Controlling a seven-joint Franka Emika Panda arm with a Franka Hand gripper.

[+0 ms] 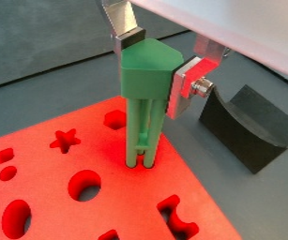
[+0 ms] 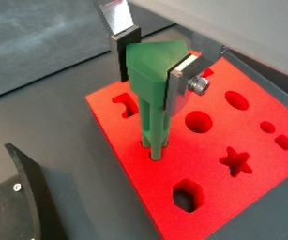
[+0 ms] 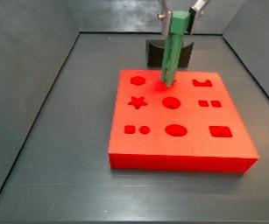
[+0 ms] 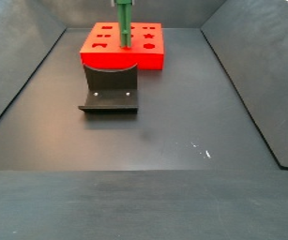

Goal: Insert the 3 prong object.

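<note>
My gripper [image 1: 159, 66] is shut on the wide top of the 3 prong object [image 1: 144, 103], a bright-green ridged bar held upright. It also shows in a wrist view [image 2: 153, 89]. Its lower tip rests on the top face of the red block [image 2: 209, 159], or sits in a hole there; I cannot tell which. In a side view the bar [image 3: 171, 54] stands at the block's far edge [image 3: 178, 153], between a hexagon hole and a notched hole. In the other side view the bar [image 4: 126, 23] rises from the block [image 4: 153, 58].
The red block has several shaped holes: star [image 2: 237, 161], circle [image 2: 199, 121], hexagon [image 2: 187, 196]. A dark grey U-shaped holder [image 4: 110, 94] stands beside the block; it also shows in a wrist view [image 1: 249, 124]. Grey bin walls [image 3: 43, 79] slope up around the floor.
</note>
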